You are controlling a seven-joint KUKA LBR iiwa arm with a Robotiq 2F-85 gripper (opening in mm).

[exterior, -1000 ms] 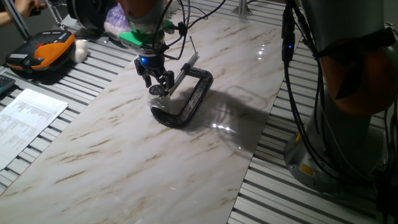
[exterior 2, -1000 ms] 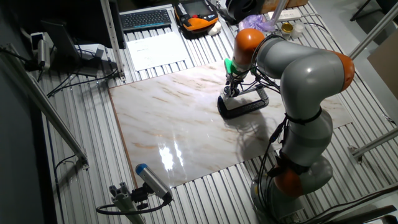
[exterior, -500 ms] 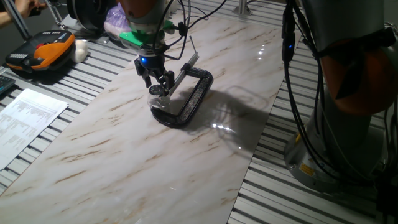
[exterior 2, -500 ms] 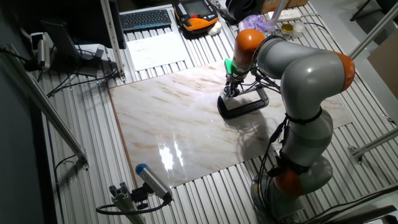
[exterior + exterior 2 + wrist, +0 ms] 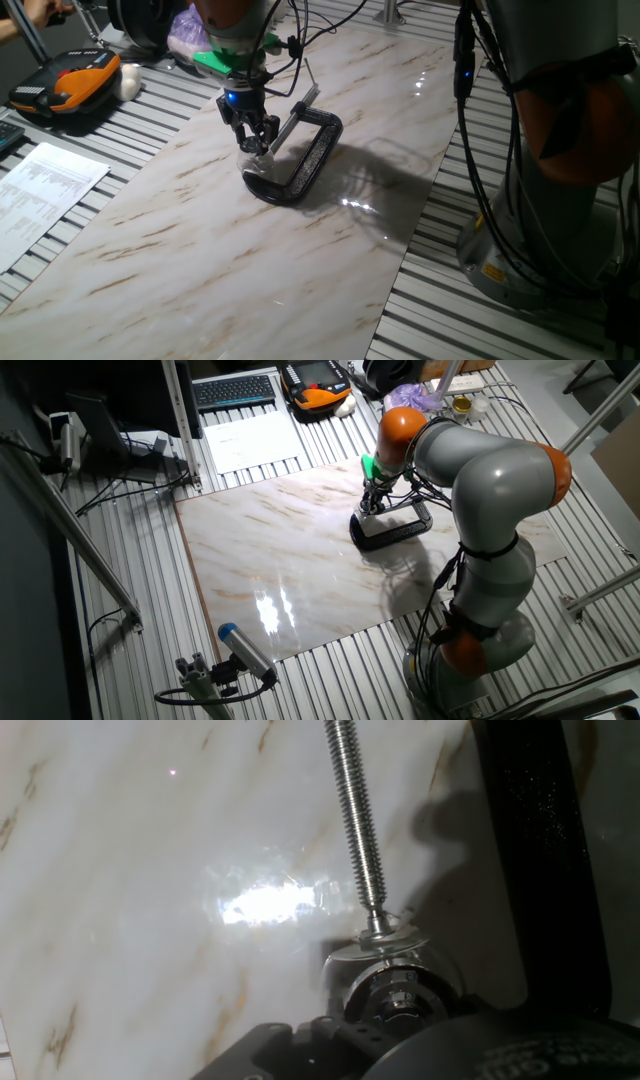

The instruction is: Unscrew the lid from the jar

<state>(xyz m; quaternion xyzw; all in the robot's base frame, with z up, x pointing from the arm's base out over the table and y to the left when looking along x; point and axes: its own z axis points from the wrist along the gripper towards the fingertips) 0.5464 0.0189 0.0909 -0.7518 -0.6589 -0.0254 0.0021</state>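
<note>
A black C-clamp (image 5: 312, 152) lies on the marble board (image 5: 200, 260) with the tiny clear glass jar (image 5: 259, 166) at its near end. The silvery lid (image 5: 256, 149) tops the jar. My gripper (image 5: 256, 142) comes straight down over it, its fingers closed on either side of the lid. In the other fixed view the gripper (image 5: 372, 507) stands at the left end of the clamp (image 5: 398, 532). The hand view shows the clamp's threaded screw (image 5: 355, 830) running down to the glass jar (image 5: 400, 978) at the bottom. My fingers show there too, and I cannot make out the lid.
An orange and black device (image 5: 62, 85) and a printed sheet (image 5: 40, 190) lie left of the board on the slatted table. The arm's base (image 5: 560, 170) stands at the right. A keyboard (image 5: 235, 390) lies at the back and a blue-tipped tool (image 5: 240, 650) near the front edge.
The gripper has closed partway over the jar. The clamp and jar have stayed where they were.
</note>
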